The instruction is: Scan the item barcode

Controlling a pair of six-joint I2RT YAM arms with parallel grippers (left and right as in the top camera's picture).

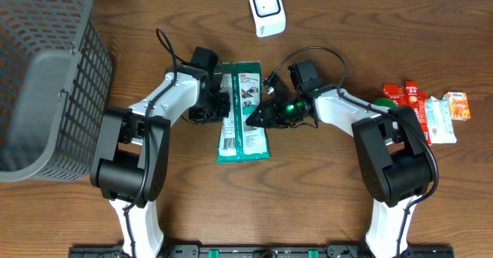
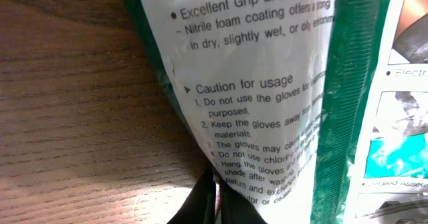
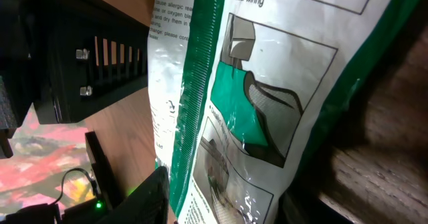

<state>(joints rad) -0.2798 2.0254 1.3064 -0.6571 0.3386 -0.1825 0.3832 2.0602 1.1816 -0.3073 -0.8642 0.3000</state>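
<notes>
A green-and-white glove package (image 1: pixel 243 112) lies lengthwise on the wooden table between the two arms. My left gripper (image 1: pixel 219 105) is at its left edge. In the left wrist view the black fingers (image 2: pixel 200 207) are pressed together, pinching the corner of the package (image 2: pixel 267 83) where the printed caution text ends. My right gripper (image 1: pixel 258 118) is at the package's right edge. In the right wrist view the package (image 3: pixel 254 110) shows between the jaws, which are still part open and not yet gripping it. The white scanner (image 1: pixel 266 10) stands at the back.
A large grey basket (image 1: pixel 46 73) fills the left side of the table. Several small snack packs (image 1: pixel 427 108) lie at the far right. The left arm's black wrist housing (image 3: pixel 73 57) is close beside the right gripper.
</notes>
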